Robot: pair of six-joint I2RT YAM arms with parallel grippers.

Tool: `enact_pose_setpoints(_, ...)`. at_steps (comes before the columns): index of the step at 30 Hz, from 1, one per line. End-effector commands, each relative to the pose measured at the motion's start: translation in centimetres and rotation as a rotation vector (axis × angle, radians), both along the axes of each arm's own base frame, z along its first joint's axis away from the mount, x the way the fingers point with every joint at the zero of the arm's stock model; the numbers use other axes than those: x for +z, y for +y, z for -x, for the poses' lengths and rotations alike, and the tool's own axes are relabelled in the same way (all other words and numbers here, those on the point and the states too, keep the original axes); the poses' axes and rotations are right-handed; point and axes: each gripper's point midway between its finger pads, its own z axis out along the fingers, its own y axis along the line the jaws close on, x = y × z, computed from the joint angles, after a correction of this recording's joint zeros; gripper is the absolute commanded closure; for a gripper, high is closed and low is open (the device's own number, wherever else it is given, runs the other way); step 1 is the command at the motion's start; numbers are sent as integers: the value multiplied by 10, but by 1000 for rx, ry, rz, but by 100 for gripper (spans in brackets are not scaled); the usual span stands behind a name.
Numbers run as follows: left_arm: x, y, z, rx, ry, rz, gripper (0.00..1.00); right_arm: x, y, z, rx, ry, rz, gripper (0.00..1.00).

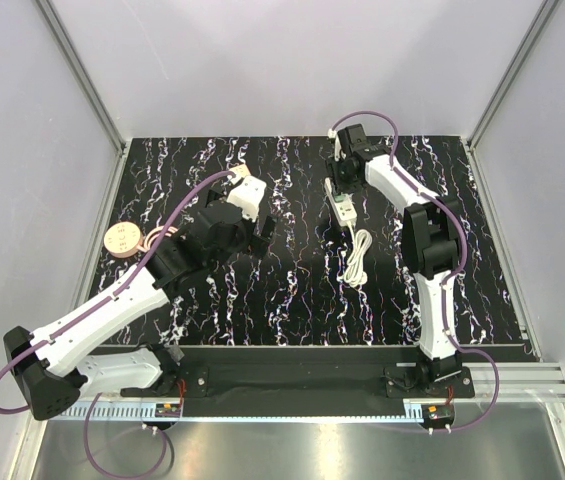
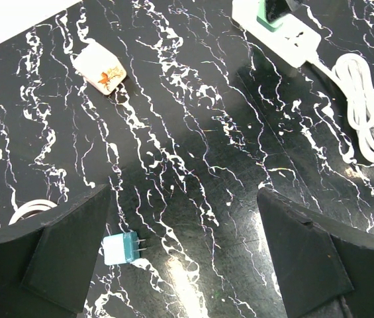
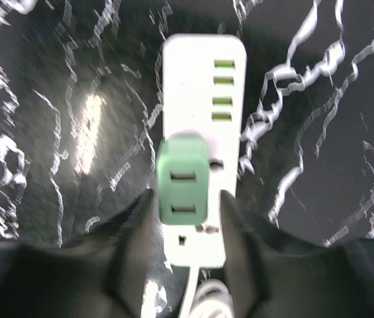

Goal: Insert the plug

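The light-green plug (image 3: 183, 185) stands seated on the white power strip (image 3: 193, 73), with its two slots facing up. My right gripper (image 3: 187, 199) straddles the plug, and a narrow gap shows between each finger and the plug's sides, so it is open. In the top view the right gripper (image 1: 340, 185) hovers over the strip's (image 1: 343, 210) far end. The left wrist view shows the plug (image 2: 271, 14) at the top edge on the strip (image 2: 296, 41). My left gripper (image 2: 183, 199) is wide open over bare table, holding nothing.
A teal-and-white block with two prongs (image 2: 122, 248) lies by the left gripper's left finger. A small white and orange cube (image 2: 100, 69) sits farther off. The strip's coiled white cord (image 1: 360, 258) lies toward the near side. A round wooden disc (image 1: 122, 240) rests at the table's left edge.
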Motion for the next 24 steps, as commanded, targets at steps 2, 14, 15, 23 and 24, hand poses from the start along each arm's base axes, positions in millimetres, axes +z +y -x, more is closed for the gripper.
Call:
enact_pose_setpoints(2, 16, 5, -8, 54, -55, 21, 1, 45, -7, -2, -39, -42, 31, 40)
enact_pose_setpoints(14, 17, 6, -7, 58, -62, 14, 1, 99, -52, 49, -301, -81, -9, 12)
enact_pose_setpoints(15, 17, 7, -7, 69, -66, 13, 1, 112, -57, 59, -319, -103, -18, 12)
enact_pose_setpoints(23, 18, 9, -9, 94, -76, 4, 1, 95, -144, 117, -668, -83, 70, 8)
enact_pose_setpoints(24, 17, 8, -9, 90, -75, 2, 1, 94, -154, 122, -713, -84, 69, 8)
